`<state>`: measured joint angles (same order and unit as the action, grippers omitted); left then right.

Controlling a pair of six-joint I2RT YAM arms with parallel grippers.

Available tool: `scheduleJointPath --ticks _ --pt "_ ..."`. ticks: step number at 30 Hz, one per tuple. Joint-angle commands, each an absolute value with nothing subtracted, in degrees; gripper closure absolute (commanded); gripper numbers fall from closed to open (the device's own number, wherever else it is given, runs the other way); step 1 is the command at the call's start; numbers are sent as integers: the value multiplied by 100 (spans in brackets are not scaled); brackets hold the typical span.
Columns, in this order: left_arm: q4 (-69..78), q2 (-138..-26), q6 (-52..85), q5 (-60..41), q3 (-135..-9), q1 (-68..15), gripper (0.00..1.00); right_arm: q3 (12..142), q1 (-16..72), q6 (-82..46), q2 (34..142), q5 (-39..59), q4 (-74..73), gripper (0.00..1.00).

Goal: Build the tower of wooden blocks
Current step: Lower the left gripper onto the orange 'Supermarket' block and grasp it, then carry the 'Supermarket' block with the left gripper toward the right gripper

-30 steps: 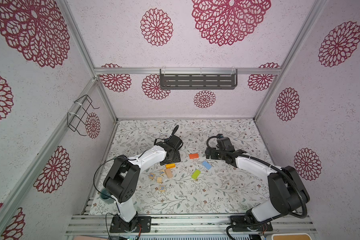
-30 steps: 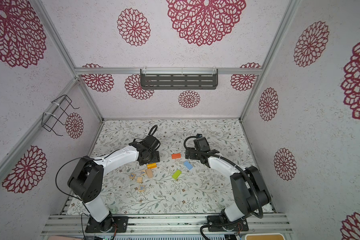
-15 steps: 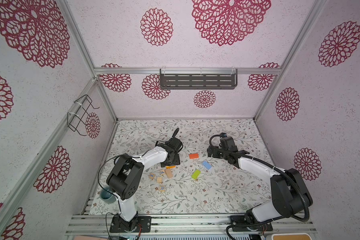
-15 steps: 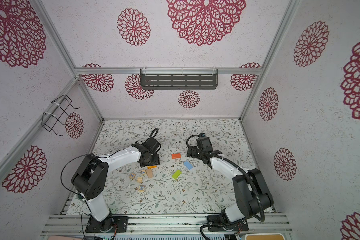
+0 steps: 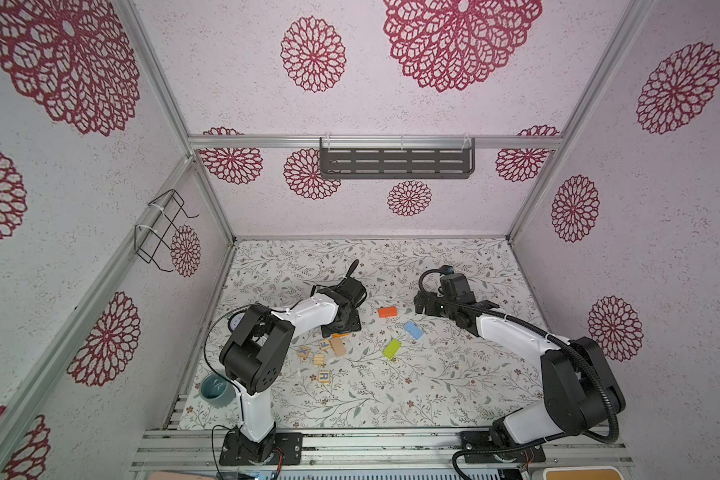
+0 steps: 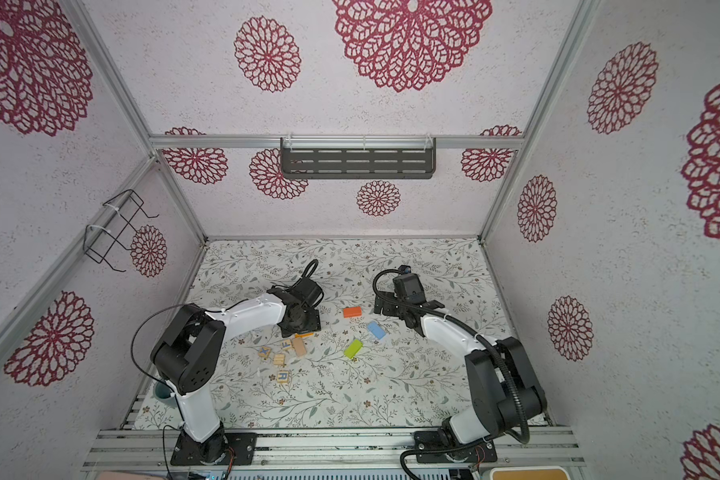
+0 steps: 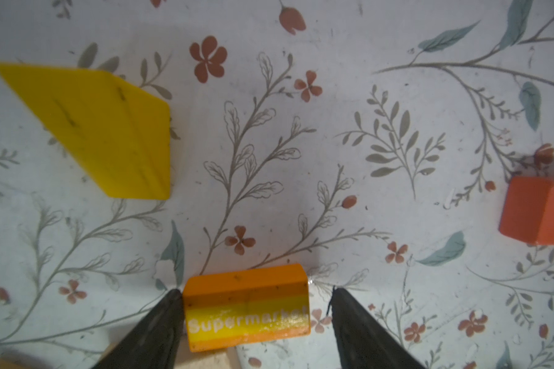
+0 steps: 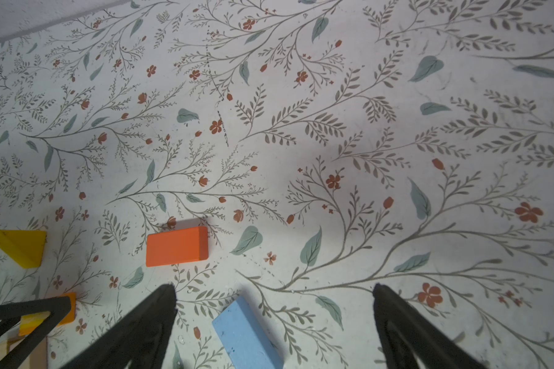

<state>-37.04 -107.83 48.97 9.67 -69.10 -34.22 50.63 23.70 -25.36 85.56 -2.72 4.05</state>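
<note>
My left gripper [image 7: 256, 290] [image 5: 342, 328] is open and straddles an orange block with a yellow stripe [image 7: 247, 306]. One finger touches the block's end and the other stands a gap away. A yellow wedge [image 7: 103, 127] lies beyond it. My right gripper [image 8: 273, 287] [image 5: 420, 306] is open over the mat, and a light blue block [image 8: 247, 335] [image 5: 413, 330] lies loose on the mat below. The orange block [image 5: 387, 311] [image 8: 176, 246] lies between the two arms. The lime green block [image 5: 392, 348], a tan block [image 5: 337, 345] and lettered cubes [image 5: 324, 376] lie apart in front. No tower is in view.
A teal cup [image 5: 216, 388] stands by the left arm's base. A dark shelf [image 5: 395, 164] hangs on the back wall and a wire rack [image 5: 161, 230] on the left wall. Walls enclose the floral mat [image 5: 454, 374] on three sides.
My left gripper has settled over the striped block, which now shows only as a sliver in the top views. The right gripper has drifted slightly to the right. No block has moved.
</note>
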Motion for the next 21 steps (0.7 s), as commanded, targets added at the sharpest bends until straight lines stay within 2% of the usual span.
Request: scheduleJointPath --ticks 1,6,11,13,21 --pt "-3595 -10863 5098 1063 -6873 -3408 24 5038 2338 -2619 8543 -246 273 1" --pt "-3603 -10863 5106 1109 -6873 -3407 27 5036 2338 -2619 8534 -241 272 2" --pt "-3580 -10860 5090 1125 -6913 -3407 41 5036 2340 -2687 8510 -262 299 4" --pt "-3589 -10863 5064 1105 -6950 -3408 44 5021 2338 -2706 8490 -256 274 4" --pt "-3852 -10811 4958 1225 -7127 -3435 43 5010 2338 -2690 8412 -285 290 4"
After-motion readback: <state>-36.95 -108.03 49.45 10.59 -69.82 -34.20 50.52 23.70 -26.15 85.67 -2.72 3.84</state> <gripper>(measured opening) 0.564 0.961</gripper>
